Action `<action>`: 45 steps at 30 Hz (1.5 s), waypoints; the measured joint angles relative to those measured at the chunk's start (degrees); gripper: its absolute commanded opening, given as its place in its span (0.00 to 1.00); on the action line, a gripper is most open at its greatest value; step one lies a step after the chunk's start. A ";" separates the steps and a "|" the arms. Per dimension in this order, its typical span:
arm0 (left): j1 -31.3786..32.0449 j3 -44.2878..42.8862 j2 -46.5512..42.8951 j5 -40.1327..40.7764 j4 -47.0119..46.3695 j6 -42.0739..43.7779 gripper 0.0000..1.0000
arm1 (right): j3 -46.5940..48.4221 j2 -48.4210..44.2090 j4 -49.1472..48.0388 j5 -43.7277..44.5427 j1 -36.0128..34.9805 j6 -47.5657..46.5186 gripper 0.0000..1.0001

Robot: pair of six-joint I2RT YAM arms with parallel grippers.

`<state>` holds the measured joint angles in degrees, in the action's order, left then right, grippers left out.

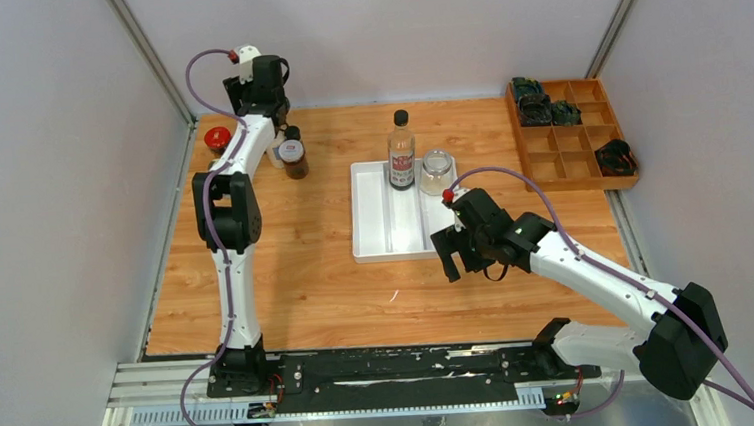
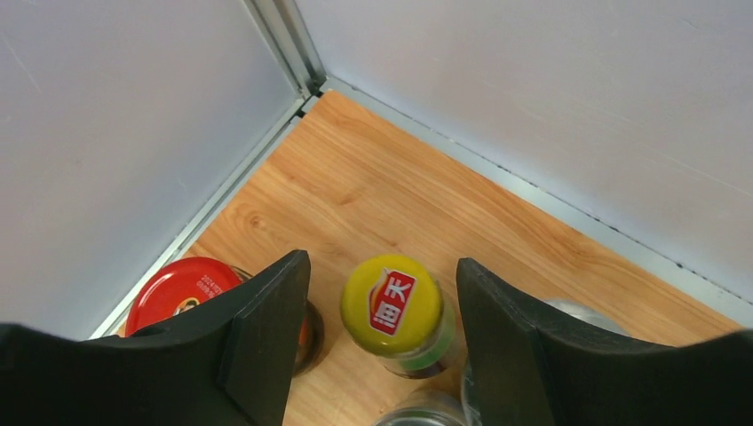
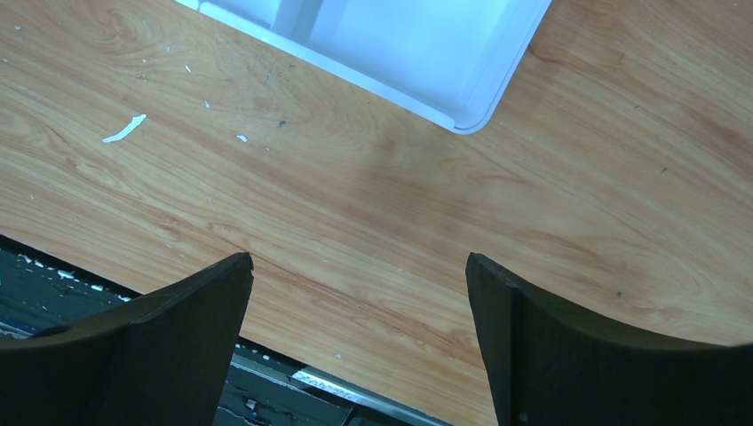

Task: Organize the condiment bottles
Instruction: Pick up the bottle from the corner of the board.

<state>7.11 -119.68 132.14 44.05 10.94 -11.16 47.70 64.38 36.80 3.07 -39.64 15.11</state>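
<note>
In the left wrist view a yellow-capped, green-labelled bottle [image 2: 392,303] stands in the table's back left corner. My left gripper [image 2: 382,260] is open around it, with a gap on each side of the cap. A red-lidded jar [image 2: 182,288] sits just outside the left finger, and silver-lidded jars [image 2: 426,414] crowd below and to the right. In the top view a tall black-capped dark bottle [image 1: 402,151] and a clear jar [image 1: 436,172] stand at the far end of the white tray [image 1: 374,223]. My right gripper [image 1: 453,256] is open and empty by the tray's near right corner.
A dark silver-lidded jar [image 1: 294,157] and the red-lidded jar [image 1: 217,139] flank the left arm near the back wall. A wooden compartment box [image 1: 574,144] with dark objects sits at the back right. The tray's corner [image 3: 471,120] shows above the right fingers.
</note>
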 measured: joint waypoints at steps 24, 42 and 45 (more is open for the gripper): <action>-1.05 1.22 -0.44 -0.98 -2.03 -1.22 0.29 | -0.11 0.70 -0.85 -1.31 0.44 -0.20 0.96; -1.36 18.84 -12.00 -3.06 -6.62 -4.11 0.23 | -0.13 -3.32 -0.79 -4.35 0.44 0.24 0.95; -1.36 19.74 -12.83 -3.23 -6.29 -4.07 0.23 | -0.13 -3.96 -0.79 -4.74 0.44 0.37 0.95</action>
<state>5.76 -99.94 119.31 40.82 4.64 -15.22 47.57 60.42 36.01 -1.67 -39.20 15.49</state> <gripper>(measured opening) 0.432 0.955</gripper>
